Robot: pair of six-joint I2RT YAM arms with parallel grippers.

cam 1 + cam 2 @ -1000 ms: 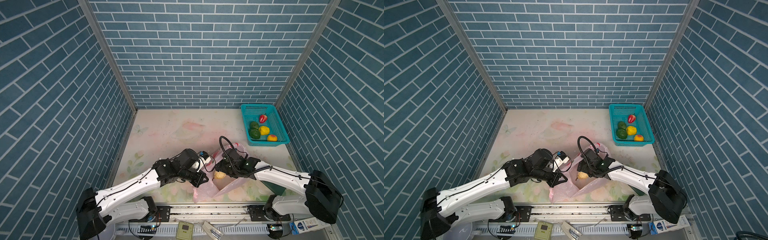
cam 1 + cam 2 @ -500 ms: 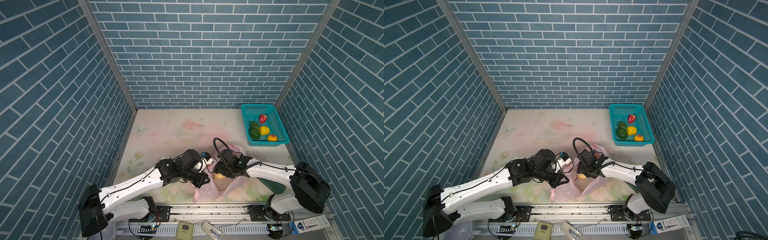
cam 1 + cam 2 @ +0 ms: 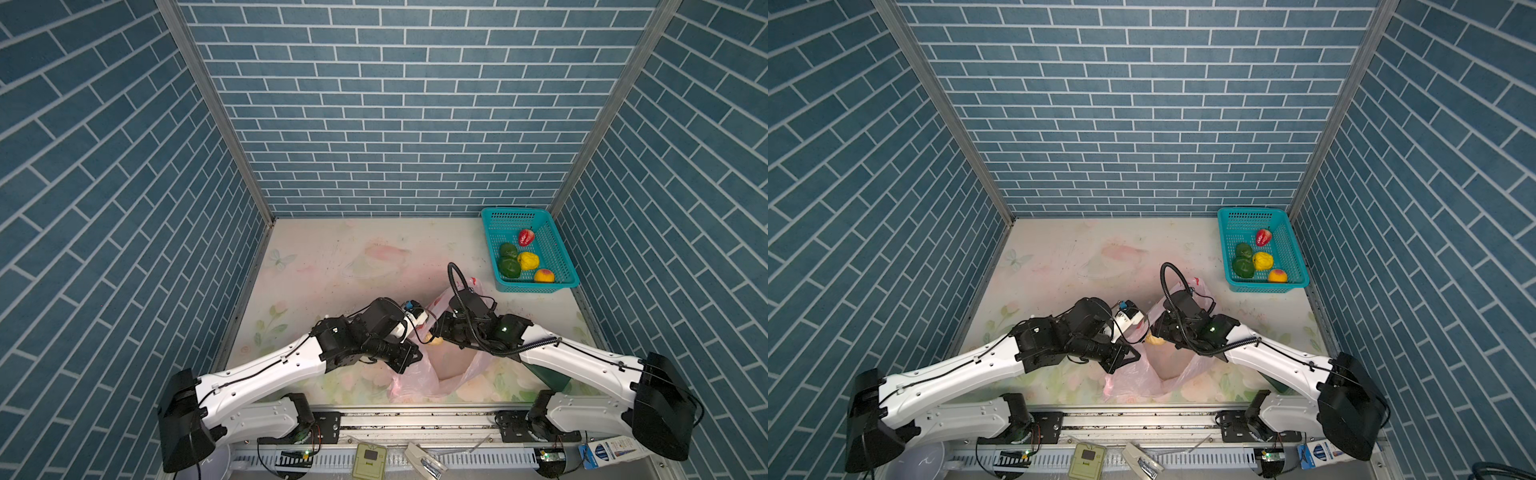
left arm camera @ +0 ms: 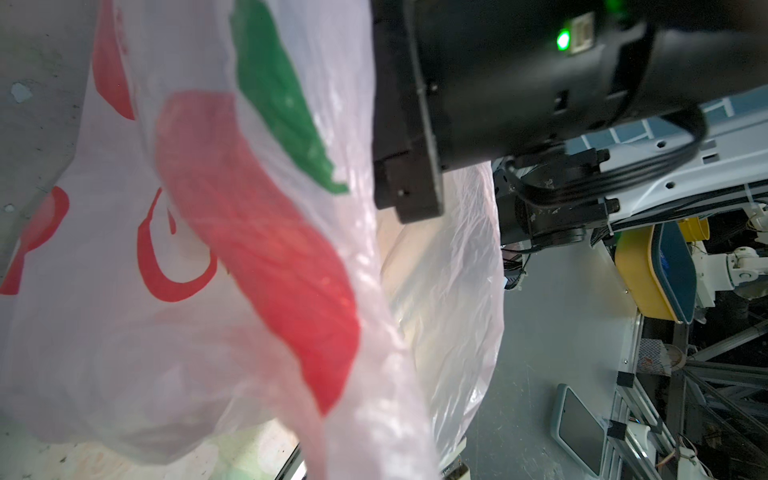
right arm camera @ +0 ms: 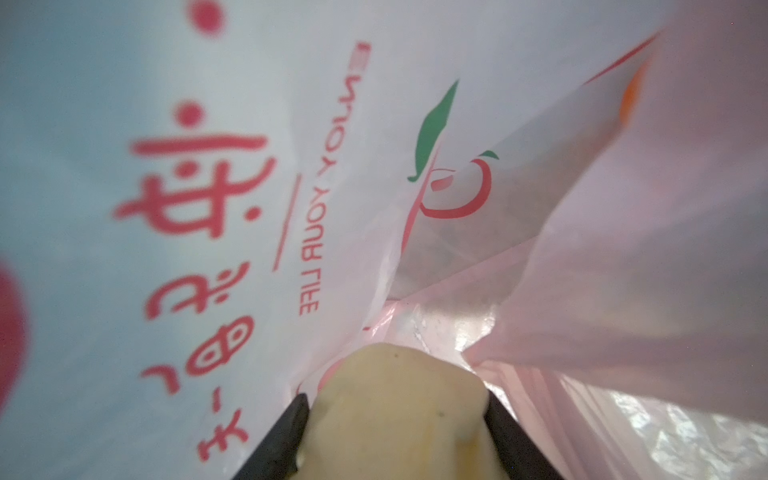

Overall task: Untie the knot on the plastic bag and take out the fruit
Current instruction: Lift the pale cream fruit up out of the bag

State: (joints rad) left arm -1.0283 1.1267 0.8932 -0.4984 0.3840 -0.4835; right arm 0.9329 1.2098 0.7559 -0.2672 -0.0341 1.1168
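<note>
The pink plastic bag point(image 3: 453, 370) point(image 3: 1167, 372) lies at the table's front middle with its mouth held open; the knot is out of view. My left gripper point(image 3: 407, 358) point(image 3: 1121, 358) is shut on the bag's edge, and the plastic point(image 4: 249, 257) fills the left wrist view and hides its fingers. My right gripper point(image 5: 397, 415) reaches into the bag, its black fingers point(image 5: 286, 432) shut on either side of a cream-white fruit point(image 5: 399, 399). That fruit point(image 3: 436, 341) point(image 3: 1156, 340) shows at the bag's mouth in both top views.
A teal basket point(image 3: 536, 286) point(image 3: 1266, 287) stands at the back right against the wall, holding a red, two dark green, a yellow and an orange-yellow fruit. The right arm's black wrist point(image 4: 498, 83) hangs close above the bag. Brick walls enclose three sides.
My right gripper's jaws have narrowed onto the cream-white fruit inside the bag. The left gripper has kept its hold on the bag's edge and barely moved.
</note>
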